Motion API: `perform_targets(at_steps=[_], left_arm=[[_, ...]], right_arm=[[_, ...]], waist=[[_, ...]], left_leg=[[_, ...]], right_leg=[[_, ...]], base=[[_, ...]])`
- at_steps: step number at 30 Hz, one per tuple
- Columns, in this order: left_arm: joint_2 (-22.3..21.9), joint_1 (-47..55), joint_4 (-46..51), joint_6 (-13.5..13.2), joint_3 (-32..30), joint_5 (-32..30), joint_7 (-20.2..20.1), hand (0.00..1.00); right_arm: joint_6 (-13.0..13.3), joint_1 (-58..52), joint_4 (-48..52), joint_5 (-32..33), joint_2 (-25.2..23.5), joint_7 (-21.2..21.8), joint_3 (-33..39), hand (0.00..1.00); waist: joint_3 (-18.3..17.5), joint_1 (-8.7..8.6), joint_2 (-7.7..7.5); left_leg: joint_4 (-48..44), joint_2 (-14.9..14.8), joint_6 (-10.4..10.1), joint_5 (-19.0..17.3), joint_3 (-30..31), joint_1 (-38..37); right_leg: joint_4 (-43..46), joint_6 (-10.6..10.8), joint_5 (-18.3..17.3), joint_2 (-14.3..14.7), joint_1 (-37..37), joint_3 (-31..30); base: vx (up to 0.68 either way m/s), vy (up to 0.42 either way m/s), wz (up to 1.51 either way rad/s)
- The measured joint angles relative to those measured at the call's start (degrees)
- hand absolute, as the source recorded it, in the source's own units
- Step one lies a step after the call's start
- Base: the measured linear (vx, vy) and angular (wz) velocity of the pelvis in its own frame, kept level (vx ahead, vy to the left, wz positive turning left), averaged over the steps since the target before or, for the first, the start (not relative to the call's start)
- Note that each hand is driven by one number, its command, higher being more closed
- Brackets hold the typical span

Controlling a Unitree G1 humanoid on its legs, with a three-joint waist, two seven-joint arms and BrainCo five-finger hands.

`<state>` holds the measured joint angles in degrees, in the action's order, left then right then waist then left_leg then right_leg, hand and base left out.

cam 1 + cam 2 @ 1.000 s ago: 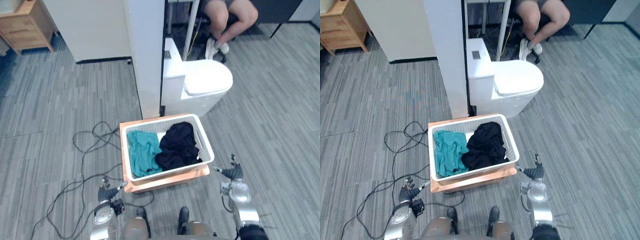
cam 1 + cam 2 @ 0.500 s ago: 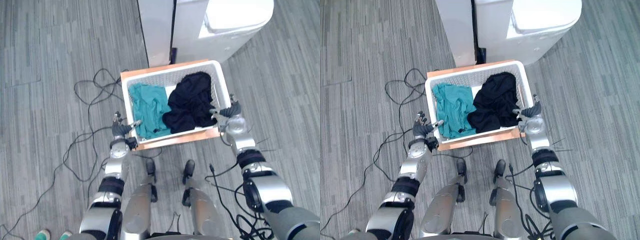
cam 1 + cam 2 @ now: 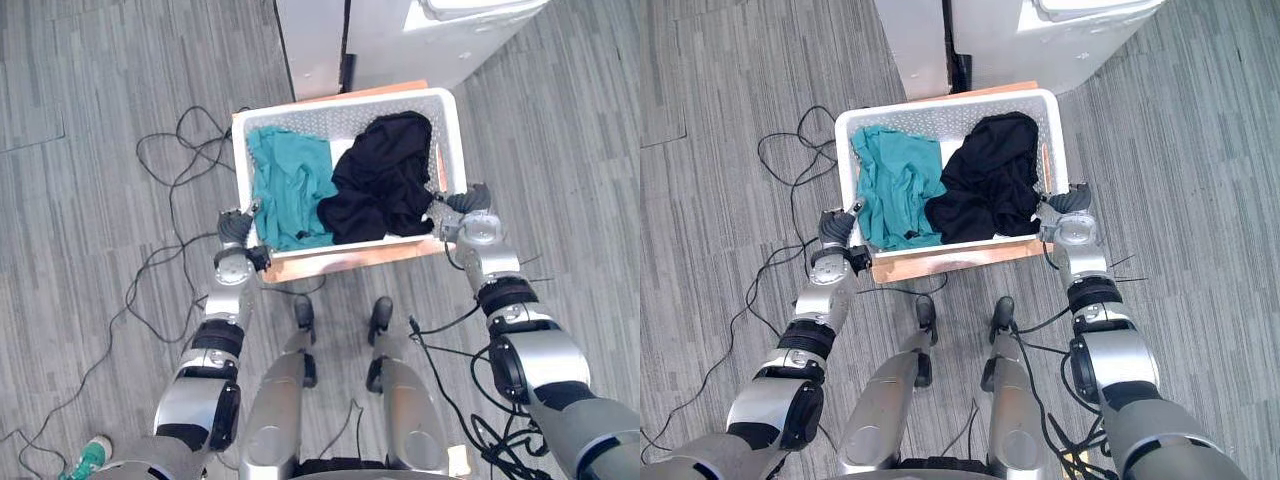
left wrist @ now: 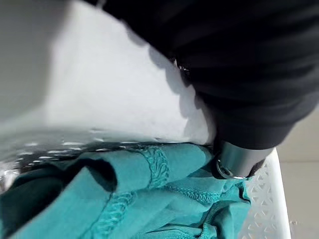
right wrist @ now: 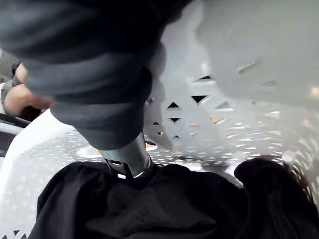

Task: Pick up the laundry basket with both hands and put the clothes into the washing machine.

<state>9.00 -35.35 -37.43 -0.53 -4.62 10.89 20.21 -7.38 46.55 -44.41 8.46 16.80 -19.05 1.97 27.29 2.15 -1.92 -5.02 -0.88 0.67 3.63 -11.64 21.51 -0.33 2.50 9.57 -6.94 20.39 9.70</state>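
Observation:
The white laundry basket [image 3: 340,101] rests on a low wooden table in front of me. A teal garment [image 3: 290,185] fills its left half and black clothes [image 3: 385,180] its right half. My left hand [image 3: 234,230] is at the near left corner of the rim, fingers curled. In the left wrist view its thumb [image 4: 234,162] reaches over the rim onto the teal garment [image 4: 124,199]. My right hand [image 3: 468,203] clasps the right rim. Its thumb [image 5: 127,157] sits inside the perforated wall [image 5: 224,119], against the black clothes [image 5: 149,204].
The white toilet [image 3: 470,30] stands just beyond the basket, with a white upright panel [image 3: 310,40] to its left. A person's teal shoe [image 3: 90,455] shows at the lower left. Grey plank floor lies on both sides of the basket.
The camera has tipped further down. Both hands moved in from beside the basket to its rim, and their fingers went from spread to curled.

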Motion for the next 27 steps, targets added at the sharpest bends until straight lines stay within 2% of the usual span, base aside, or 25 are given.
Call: perform_targets(at_steps=[4,9,10,11,12,14,17,20,21,22,23,24,25,26,27], left_arm=[[-0.1,9.7,11.1,0.9,0.4,0.1,0.1,1.00],[-3.1,29.1,31.5,1.4,3.1,-0.1,-1.8,1.00],[-3.7,30.6,33.0,1.4,3.2,-0.3,-2.4,1.00],[-4.3,32.3,34.3,1.4,3.4,-0.3,-2.8,1.00],[-5.3,37.3,36.7,1.4,4.5,-0.3,-3.7,1.00],[-6.1,42.3,40.4,1.4,5.1,-0.4,-4.5,1.00],[-6.1,46.1,45.1,1.4,5.2,-0.5,-6.2,1.00],[-5.5,47.3,47.8,1.4,5.3,-2.0,-6.8,1.00],[-5.5,47.7,48.1,1.4,5.3,-2.7,-6.9,1.00],[-5.6,48.3,48.4,1.4,5.4,-4.3,-7.0,1.00],[-5.7,48.5,48.4,1.4,5.2,-5.3,-7.1,1.00],[-5.5,48.4,48.4,1.4,5.0,-5.7,-7.2,1.00],[-5.3,48.3,48.3,1.4,4.7,-6.1,-7.4,1.00],[-5.3,48.4,48.0,1.4,4.6,-6.1,-7.5,1.00],[-5.3,48.6,47.8,1.4,4.6,-6.1,-7.5,1.00]], right_arm=[[0.0,-10.5,14.6,-0.6,-3.3,-0.9,0.3,1.00],[0.0,-29.6,34.3,-5.6,-7.6,0.4,2.4,1.00],[0.0,-31.2,35.9,-6.4,-7.9,0.7,2.8,1.00],[0.0,-32.9,37.4,-7.0,-8.3,0.7,3.0,1.00],[0.0,-37.5,40.3,-7.8,-8.7,1.9,3.2,1.00],[0.2,-42.5,44.8,-9.2,-9.6,3.1,3.5,1.00],[1.4,-47.6,50.6,-9.7,-10.8,4.8,3.6,1.00],[3.1,-50.3,53.0,-10.2,-12.0,5.4,3.8,1.00],[3.5,-50.9,53.0,-10.2,-12.2,5.5,3.8,1.00],[3.6,-51.5,52.9,-10.2,-12.7,5.6,3.9,1.00],[3.6,-51.9,52.5,-10.2,-12.7,5.8,3.9,1.00],[3.6,-51.9,52.3,-10.2,-12.7,6.0,4.0,1.00],[3.7,-51.9,51.9,-10.2,-13.6,6.5,4.3,1.00],[3.7,-51.9,51.2,-10.3,-14.0,6.8,4.5,1.00],[3.7,-51.8,50.7,-10.5,-13.9,7.0,4.5,1.00]], waist=[[0.3,-0.99,-0.55],[0.0,-1.59,-0.74],[-0.2,-1.74,-0.66],[-1.1,-1.96,-0.70],[-6.5,-2.70,-0.71],[-10.2,-2.85,-0.70],[-12.4,-3.24,-0.53],[-14.0,-4.68,-1.05],[-14.6,-4.66,-1.22],[-15.3,-4.81,-0.85],[-15.8,-4.85,0.12],[-16.0,-4.79,0.25],[-16.1,-4.89,0.18],[-16.2,-5.07,0.21],[-16.2,-5.05,0.21]], left_leg=[[0.0,0.0,0.8,-0.9,0.0,-2.6],[-0.2,-0.1,0.0,-4.7,-3.2,-10.7],[-0.1,-0.1,0.2,-4.9,-3.5,-11.6],[-0.1,-0.1,0.2,-5.2,-3.8,-12.2],[0.0,-0.2,-0.2,-6.7,-5.2,-11.8],[-0.3,-0.5,-0.2,-7.8,-7.7,-13.5],[-4.4,-2.0,0.0,-11.7,-12.2,-16.1],[-6.6,-3.3,0.0,-14.9,-18.7,-18.7],[-6.6,-4.1,-0.1,-15.4,-20.9,-19.2],[-7.0,-5.1,-0.1,-16.3,-25.3,-20.3],[-7.0,-6.6,-0.1,-16.5,-29.4,-21.3],[-7.0,-7.1,0.0,-16.6,-31.6,-21.7],[-7.0,-7.7,-0.1,-16.7,-35.0,-22.7],[-7.4,-8.3,-1.1,-17.2,-38.1,-23.9],[-8.1,-8.7,-1.8,-17.7,-39.6,-24.6]], right_leg=[[-0.8,0.0,0.0,0.2,-2.2,-1.6],[-1.9,1.2,-1.2,0.4,-9.1,-5.2],[-1.9,1.4,-1.4,0.4,-9.9,-5.4],[-1.9,1.5,-1.6,0.4,-10.3,-5.7],[-1.8,1.7,-2.1,0.6,-9.0,-7.0],[-1.8,2.0,-2.5,0.9,-9.4,-9.7],[-1.4,2.1,-2.5,2.3,-10.5,-15.1],[-1.4,2.3,-1.4,3.8,-9.6,-19.4],[-2.3,1.8,-0.9,4.1,-9.3,-18.5],[-2.8,-1.5,-2.8,3.5,-9.0,-12.5],[-0.6,-4.5,-4.7,1.8,-7.7,-0.8],[1.5,-5.4,-5.4,0.6,-6.8,6.1],[5.7,-6.8,-7.4,-2.0,-6.0,18.6],[7.9,-7.9,-8.1,-3.1,-6.3,25.0],[8.4,-7.4,-7.5,-3.1,-6.2,25.4]], base=[[0.08,0.006,-0.17],[0.11,0.033,-0.35],[0.08,0.031,-0.26],[0.06,0.027,-0.34],[0.09,0.026,-0.42],[0.15,0.032,-0.75],[0.12,0.026,-1.09],[0.02,0.023,-1.18],[-0.01,0.005,-1.56],[-0.01,0.018,-1.76],[0.00,0.024,-1.80],[0.01,0.024,-1.76],[0.04,-0.038,-1.61],[0.05,-0.078,-1.53],[0.11,-0.147,-1.52]])
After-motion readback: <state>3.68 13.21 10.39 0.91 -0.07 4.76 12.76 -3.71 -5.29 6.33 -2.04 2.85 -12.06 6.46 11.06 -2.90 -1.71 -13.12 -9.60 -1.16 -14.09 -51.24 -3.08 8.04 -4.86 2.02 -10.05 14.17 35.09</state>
